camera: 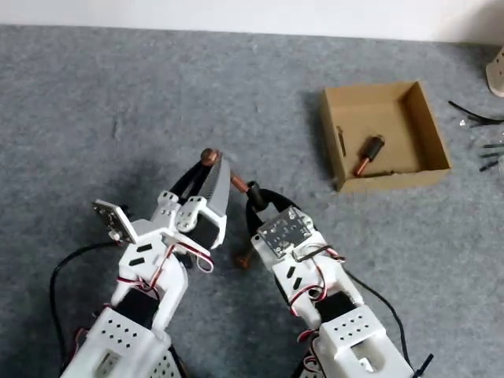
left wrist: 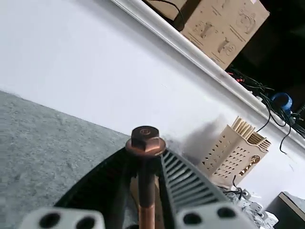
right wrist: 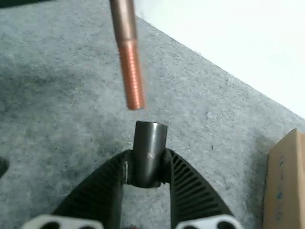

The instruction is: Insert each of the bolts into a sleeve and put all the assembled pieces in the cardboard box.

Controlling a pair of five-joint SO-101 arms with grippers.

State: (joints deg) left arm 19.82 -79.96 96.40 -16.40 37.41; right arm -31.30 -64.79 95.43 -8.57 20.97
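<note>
High view: left gripper (camera: 209, 162) is clamped on a copper bolt (camera: 208, 156) and right gripper (camera: 253, 197) on a black sleeve (camera: 253, 189), both over grey carpet (camera: 118, 94). The box (camera: 431, 130) holds one assembled piece (camera: 368, 156).
Left wrist: hex head up between ribbed jaws (white wall behind).
Right wrist: the threaded tip hangs just above the sleeve's open mouth.

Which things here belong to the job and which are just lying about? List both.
Job: bolt in the left gripper; sleeve in the right gripper; cardboard box; assembled piece inside it.
Lying about: black cables past the box; beige slotted holder by the wall; printed carton on the ledge.
</note>
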